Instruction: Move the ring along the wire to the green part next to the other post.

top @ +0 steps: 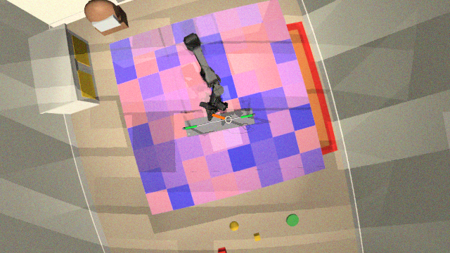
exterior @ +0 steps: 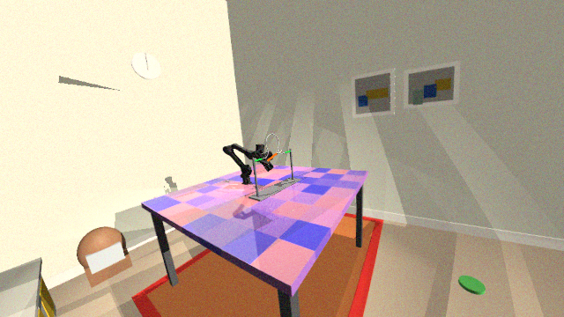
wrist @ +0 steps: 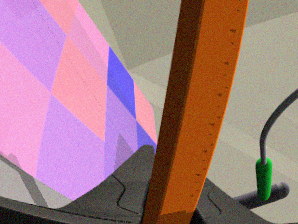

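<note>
My gripper (top: 211,114) (exterior: 268,162) (wrist: 154,156) is shut on the orange handle (top: 219,117) (exterior: 272,157) (wrist: 205,100), which rises from between the fingers in the wrist view. The small white ring (top: 228,122) at its far end is over the wire, nearer the right green part (top: 247,116) than the left green part (top: 190,127) in the top view. It is too small to tell whether it touches the thin wire (exterior: 272,134) (wrist: 263,132), which arches up in the exterior view. The ring is outside the wrist view. A green part (wrist: 264,178) shows there at right.
Two posts (exterior: 256,182) (exterior: 292,167) stand on a long grey base (exterior: 275,189) on the checkered table (top: 242,158) (exterior: 304,233). The arm reaches from the back of the table in the top view. A cabinet, a chair-like brown object and small items are off the table.
</note>
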You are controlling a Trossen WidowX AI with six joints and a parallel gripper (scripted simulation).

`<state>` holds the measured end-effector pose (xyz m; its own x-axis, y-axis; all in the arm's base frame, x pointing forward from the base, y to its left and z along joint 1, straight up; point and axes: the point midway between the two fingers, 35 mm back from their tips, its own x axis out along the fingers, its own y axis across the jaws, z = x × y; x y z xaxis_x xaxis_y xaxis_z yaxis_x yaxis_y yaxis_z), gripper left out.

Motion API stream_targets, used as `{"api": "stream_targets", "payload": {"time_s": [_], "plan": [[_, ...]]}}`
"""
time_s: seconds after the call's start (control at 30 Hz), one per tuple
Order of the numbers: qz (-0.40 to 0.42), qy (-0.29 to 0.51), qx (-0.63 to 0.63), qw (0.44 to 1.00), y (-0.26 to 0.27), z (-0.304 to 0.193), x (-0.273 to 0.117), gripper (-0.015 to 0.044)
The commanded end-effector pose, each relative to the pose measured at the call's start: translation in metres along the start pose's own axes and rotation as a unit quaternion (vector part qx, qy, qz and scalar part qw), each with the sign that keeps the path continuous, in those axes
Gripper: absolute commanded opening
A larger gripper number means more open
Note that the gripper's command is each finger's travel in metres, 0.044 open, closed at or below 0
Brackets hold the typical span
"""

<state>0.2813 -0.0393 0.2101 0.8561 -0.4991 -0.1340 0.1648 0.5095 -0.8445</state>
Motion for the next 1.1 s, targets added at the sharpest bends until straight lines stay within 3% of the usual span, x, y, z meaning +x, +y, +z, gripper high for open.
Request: {"api": "stream_targets", "payload": {"time_s": [0.0,1.07], "plan": [[0.021,0.007,0.037,0.999,0.015,0.0,-0.001,-0.015],[0.178,0.046,0.346,0.92,0.111,0.042,-0.036,-0.015]]}}
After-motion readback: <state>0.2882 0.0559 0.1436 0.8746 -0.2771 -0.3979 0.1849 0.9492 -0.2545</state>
